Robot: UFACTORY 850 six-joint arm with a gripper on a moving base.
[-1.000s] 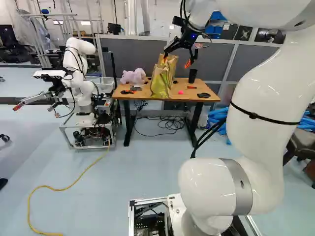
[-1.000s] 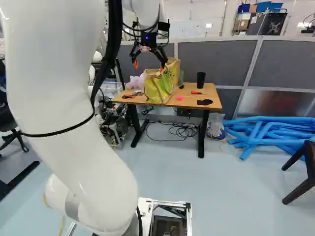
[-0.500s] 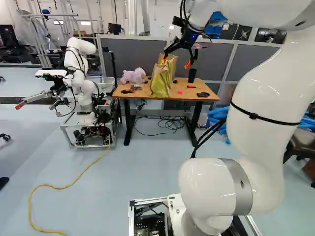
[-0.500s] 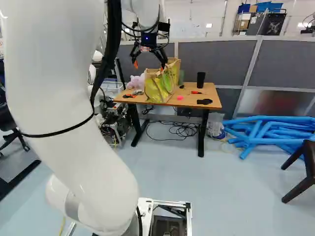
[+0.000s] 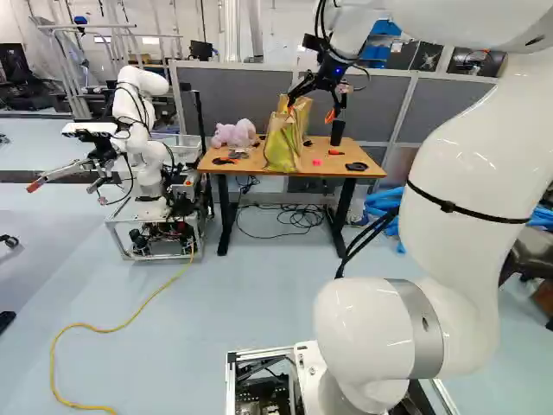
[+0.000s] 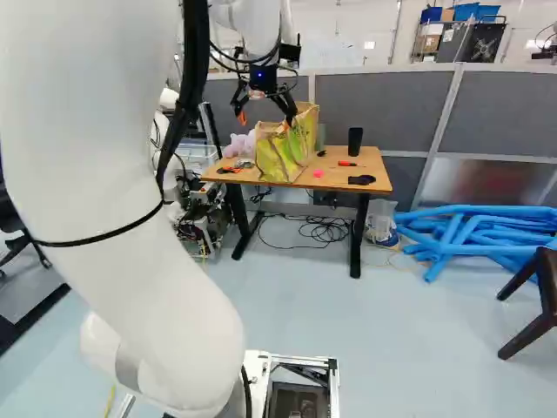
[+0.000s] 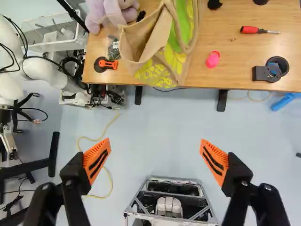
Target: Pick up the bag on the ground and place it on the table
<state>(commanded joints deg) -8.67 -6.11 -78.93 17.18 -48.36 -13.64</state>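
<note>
My gripper (image 5: 310,110) hangs high over the front of the wooden table (image 5: 324,170), its fingers spread apart. The tan bag with yellow and green print (image 5: 283,143) stands on the table, leaning and partly folded, its front side near the table's front edge. In the right base view the same bag (image 6: 280,158) shows just below the fingers. Seen from the wrist, the gripper (image 7: 155,153) is open with only floor showing between its fingers, and the bag (image 7: 162,52) lies ahead of it, apart from both fingertips.
On the table, a purple plush toy (image 7: 110,12), tape measure (image 7: 272,70), pink object (image 7: 213,59), red screwdriver (image 7: 251,30) and black cup (image 6: 355,141) surround the bag. Another robot (image 5: 143,156) stands left of the table. Blue tubes (image 6: 470,231) lie to the right; a yellow cable (image 5: 121,327) crosses the floor.
My arm has shifted slightly, and the gripper appears a touch lower in both base views, its fingers still apart. The bag has stayed in place on the table.
</note>
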